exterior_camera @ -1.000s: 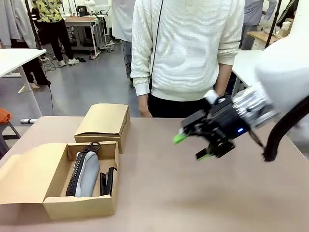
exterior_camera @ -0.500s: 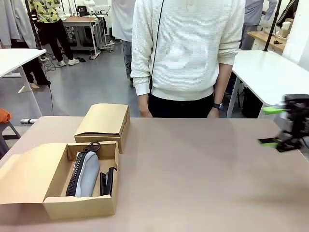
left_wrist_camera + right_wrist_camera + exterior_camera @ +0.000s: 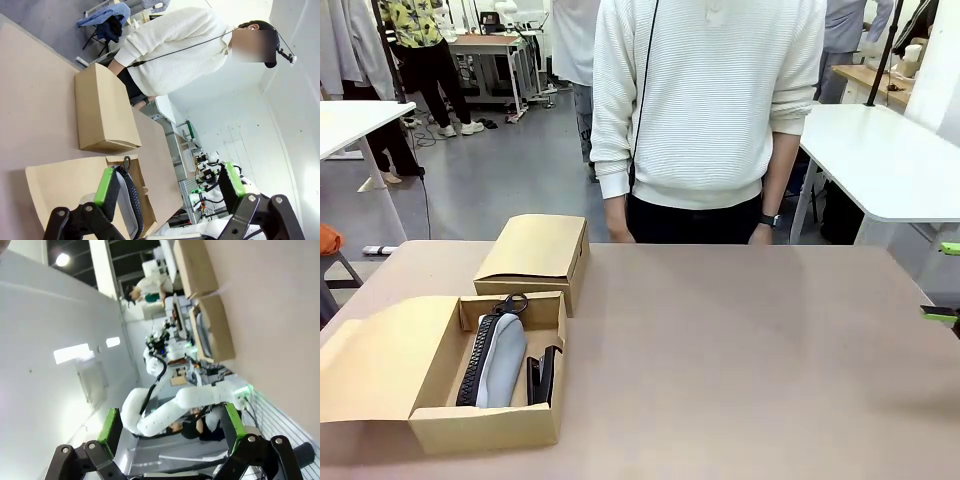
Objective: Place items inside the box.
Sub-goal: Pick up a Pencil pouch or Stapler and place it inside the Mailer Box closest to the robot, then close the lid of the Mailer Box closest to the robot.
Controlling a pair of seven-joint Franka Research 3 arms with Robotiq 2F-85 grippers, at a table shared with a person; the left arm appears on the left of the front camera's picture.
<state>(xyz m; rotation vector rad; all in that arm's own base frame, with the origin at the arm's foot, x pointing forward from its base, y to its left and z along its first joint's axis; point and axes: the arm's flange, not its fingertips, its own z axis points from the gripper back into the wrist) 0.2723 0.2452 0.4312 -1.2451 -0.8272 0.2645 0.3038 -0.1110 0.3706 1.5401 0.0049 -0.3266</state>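
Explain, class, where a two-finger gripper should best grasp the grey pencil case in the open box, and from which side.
Probably from straight above, gripping the grey pencil case across its narrow middle. It lies lengthwise in the open cardboard box, whose walls block any sideways approach. One finger would drop beside the zipper edge, the other into the tight gap next to the black stapler.

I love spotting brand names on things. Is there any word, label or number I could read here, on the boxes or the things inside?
None can be read.
Open cardboard box: plain, no print.
Closed cardboard box: plain too.
Grey pencil case and black stapler: no lettering that shows.
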